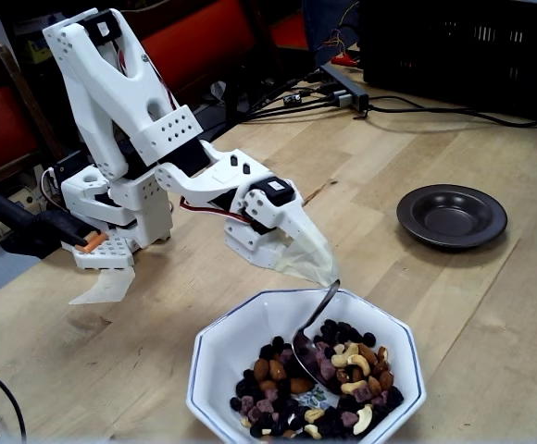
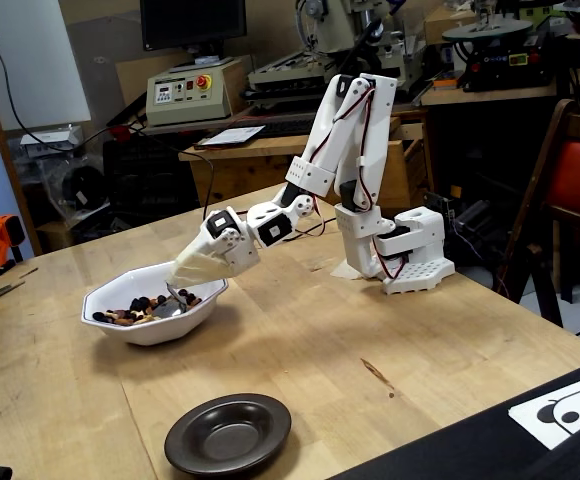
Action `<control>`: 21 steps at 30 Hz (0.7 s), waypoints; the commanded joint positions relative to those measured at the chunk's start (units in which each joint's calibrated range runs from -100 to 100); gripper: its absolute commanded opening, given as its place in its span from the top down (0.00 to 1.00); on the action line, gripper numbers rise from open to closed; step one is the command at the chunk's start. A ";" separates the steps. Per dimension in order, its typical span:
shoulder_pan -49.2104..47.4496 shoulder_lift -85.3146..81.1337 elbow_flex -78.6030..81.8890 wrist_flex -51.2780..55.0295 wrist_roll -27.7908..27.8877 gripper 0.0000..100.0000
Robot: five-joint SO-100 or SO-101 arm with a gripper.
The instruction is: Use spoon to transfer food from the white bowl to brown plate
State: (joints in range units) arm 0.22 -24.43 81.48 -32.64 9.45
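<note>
Holding spoon | fingers clamp its handle | tip in food, white bowl

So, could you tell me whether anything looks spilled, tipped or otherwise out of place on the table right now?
Nothing stands out. The food is all inside the white bowl, none on the table. The claw holds the spoon dipped into it, and the brown plate sits flat and empty.

Wooden table — white bowl, brown plate (apart), arm base
</note>
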 commanded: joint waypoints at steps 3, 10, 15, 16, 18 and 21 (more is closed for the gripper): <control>-1.03 -0.86 -1.13 -0.41 -3.22 0.98; -1.03 -0.86 -1.22 -2.15 -6.59 0.98; -1.03 -0.77 -0.69 -9.50 -8.21 0.98; -1.03 -0.77 -0.60 -10.60 -8.30 0.98; -1.03 -0.77 -0.51 -12.98 -8.35 0.98; -1.03 -0.77 -0.42 -15.50 -8.40 0.98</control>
State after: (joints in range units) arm 0.15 -24.35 81.48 -44.20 1.20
